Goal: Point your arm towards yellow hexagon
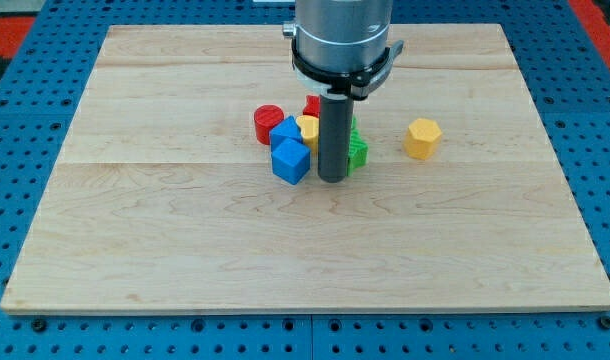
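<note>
The rod (332,140) hides most of a green block (357,151) and a second red block (312,105).

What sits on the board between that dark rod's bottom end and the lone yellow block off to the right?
In the camera view, a green block sits beside my tip; beyond it, bare wood up to the yellow hexagon.

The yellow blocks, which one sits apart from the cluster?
The yellow hexagon block, alone toward the view's right. The other yellow block is packed in the cluster beside my tip.
</note>
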You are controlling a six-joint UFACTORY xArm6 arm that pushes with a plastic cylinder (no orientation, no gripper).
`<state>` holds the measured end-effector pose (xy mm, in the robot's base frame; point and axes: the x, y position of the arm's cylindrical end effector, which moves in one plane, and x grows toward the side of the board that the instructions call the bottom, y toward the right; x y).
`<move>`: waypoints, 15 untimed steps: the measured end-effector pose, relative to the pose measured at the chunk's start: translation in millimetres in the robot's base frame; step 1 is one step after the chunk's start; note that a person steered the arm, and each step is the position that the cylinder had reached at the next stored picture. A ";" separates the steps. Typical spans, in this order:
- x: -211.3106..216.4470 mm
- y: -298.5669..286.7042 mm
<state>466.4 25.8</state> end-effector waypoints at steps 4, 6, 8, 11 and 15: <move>23.6 48.3; 9.0 23.1; 7.3 25.3; 11.5 183.0; -118.4 172.2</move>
<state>348.0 198.1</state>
